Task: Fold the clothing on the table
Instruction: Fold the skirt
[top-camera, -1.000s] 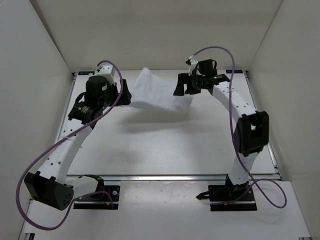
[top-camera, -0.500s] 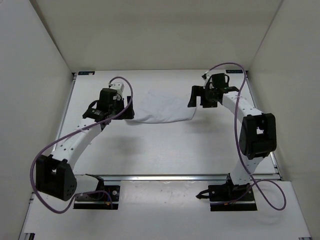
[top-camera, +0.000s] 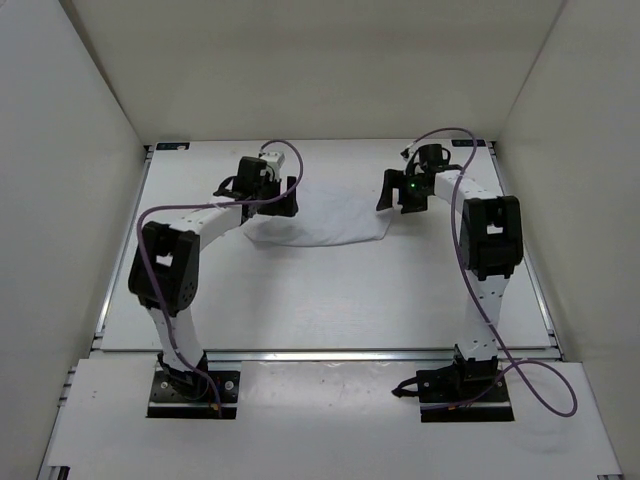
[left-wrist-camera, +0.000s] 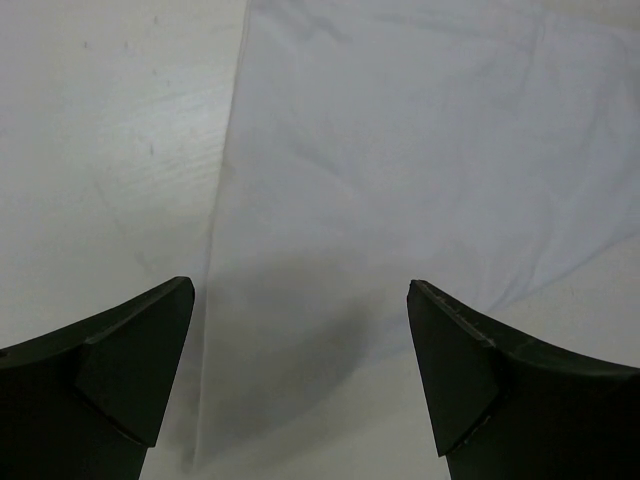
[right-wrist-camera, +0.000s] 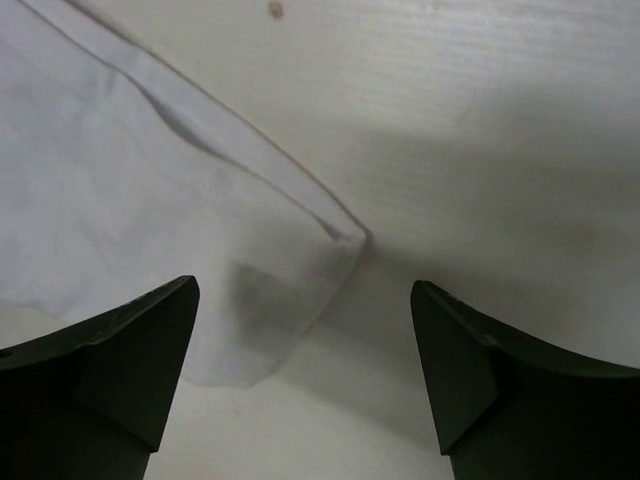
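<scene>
One white garment, flat on the table, faintly creased, both sets of jaws spread, empty

The left arm rises from its base at the near left, bends sharply at the elbow and reaches far and to the right. Its left gripper faces right, fingers spread wide. The right arm stands up from the near right, its forearm reaching far and to the left. The right gripper faces left, its jaws likewise wide apart.
</scene>
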